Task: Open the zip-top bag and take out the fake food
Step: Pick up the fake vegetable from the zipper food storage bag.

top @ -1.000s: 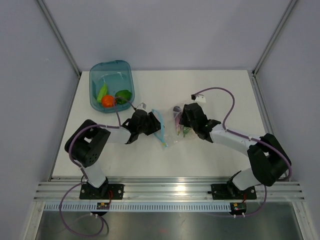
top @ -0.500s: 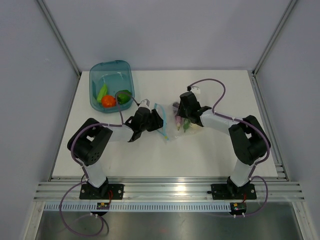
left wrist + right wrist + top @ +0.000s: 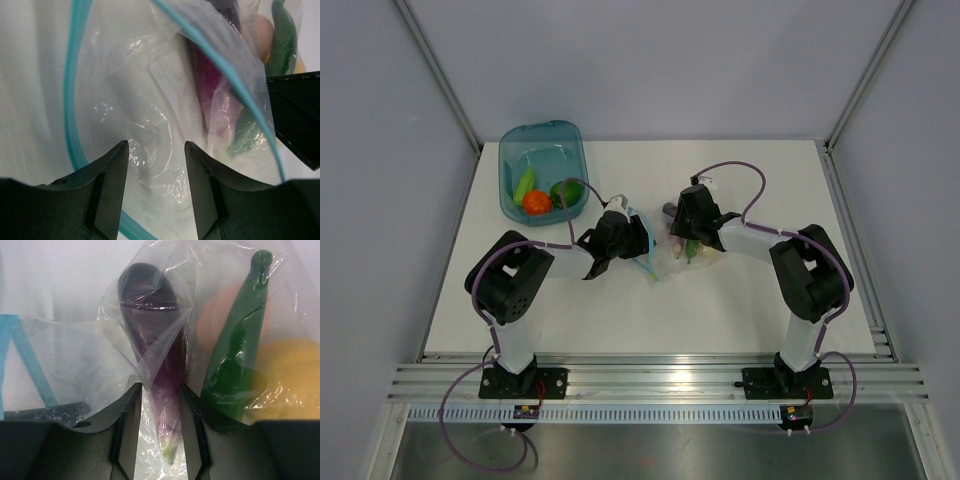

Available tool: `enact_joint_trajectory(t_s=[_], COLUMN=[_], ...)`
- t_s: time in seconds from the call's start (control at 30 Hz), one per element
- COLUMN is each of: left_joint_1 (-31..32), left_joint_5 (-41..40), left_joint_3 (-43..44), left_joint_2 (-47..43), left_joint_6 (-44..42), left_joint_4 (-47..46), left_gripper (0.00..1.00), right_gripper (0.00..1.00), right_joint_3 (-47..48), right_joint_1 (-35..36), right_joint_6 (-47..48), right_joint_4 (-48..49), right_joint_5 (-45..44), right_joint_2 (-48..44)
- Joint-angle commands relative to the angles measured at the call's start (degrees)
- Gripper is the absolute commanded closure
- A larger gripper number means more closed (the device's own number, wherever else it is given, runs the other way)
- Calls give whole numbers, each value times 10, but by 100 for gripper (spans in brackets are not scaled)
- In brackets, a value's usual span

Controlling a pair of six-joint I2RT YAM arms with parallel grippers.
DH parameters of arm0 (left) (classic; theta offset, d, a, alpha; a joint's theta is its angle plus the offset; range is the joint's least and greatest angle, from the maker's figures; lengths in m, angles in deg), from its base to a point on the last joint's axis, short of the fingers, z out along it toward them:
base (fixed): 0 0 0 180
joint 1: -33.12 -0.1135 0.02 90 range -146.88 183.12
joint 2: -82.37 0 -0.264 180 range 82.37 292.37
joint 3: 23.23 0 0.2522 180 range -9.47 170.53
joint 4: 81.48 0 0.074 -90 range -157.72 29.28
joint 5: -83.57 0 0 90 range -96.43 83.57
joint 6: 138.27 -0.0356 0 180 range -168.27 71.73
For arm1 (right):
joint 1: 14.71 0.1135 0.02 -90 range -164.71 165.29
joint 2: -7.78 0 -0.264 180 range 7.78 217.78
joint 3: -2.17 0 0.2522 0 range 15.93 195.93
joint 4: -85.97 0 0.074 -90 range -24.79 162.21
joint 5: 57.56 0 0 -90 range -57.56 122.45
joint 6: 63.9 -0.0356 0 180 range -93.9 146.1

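The zip-top bag (image 3: 663, 256) lies crumpled at mid-table, its teal zip strip (image 3: 75, 75) spread open. My left gripper (image 3: 638, 238) is open, and its jaws (image 3: 156, 150) reach into the bag's mouth, holding nothing. My right gripper (image 3: 682, 240) is closing on the bag (image 3: 75, 355) from the far side, around the purple eggplant (image 3: 155, 340) in the plastic. Also inside are a green pod (image 3: 235, 355), a yellow lemon (image 3: 290, 370) and a pale peach rounded piece (image 3: 212, 322). The eggplant (image 3: 212, 95) also shows in the left wrist view.
A teal translucent tub (image 3: 515, 150) stands at the back left and holds an orange-red tomato (image 3: 537, 201), a green pepper (image 3: 566, 190) and a green pod (image 3: 525, 183). The left arm's forearm passes close to the tub's near corner. Grey walls enclose the table.
My left gripper has moved right, from beside the zip strip into the bag's mouth. My right gripper has drawn back and left with the bag's far end.
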Motion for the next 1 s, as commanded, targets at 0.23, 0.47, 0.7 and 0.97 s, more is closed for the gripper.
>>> enact_joint_trajectory(t_s=[0.23,0.47,0.7,0.97], left_joint_1=[5,6,6,6], left_joint_5=[-12,-12,-12,-12], left_joint_3=[27,27,22,22], left_joint_2=[-5,-6,-15,-15], left_joint_6=[-23,-23,-25,-26], left_joint_4=[-24,-24,-23,-26], left_gripper=[48,48,48,48], right_gripper=[69,95,100,100], right_joint_3=[2,-36,-71,-98], right_joint_1=[-2,-2,0,2], right_joint_6=[-7,-13,-4,10], right_joint_4=[40,56,61,55], right_joint_5=[108,137,143,119], right_joint_2=[14,-30,-100,-179])
